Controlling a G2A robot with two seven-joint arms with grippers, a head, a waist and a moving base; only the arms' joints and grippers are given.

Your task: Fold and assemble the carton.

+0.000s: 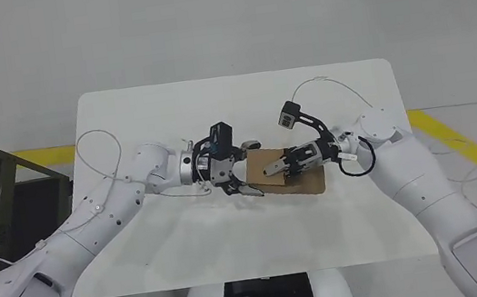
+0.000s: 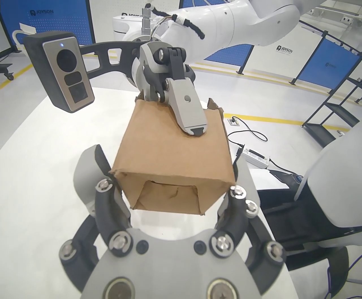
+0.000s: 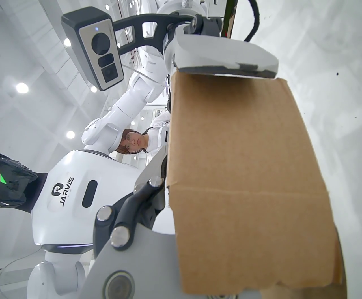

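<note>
Carton is held up above the table, opened into a tube. Left gripper is starting to close around its open end from both sides. Right gripper is pinching the top wall. Looks like the squaring-up step, with the end flaps needing folding next.

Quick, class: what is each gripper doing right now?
Left gripper: jaws wide open, starting to close around the carton's open end.
Right gripper: jaws shut on the carton's top wall.
</note>
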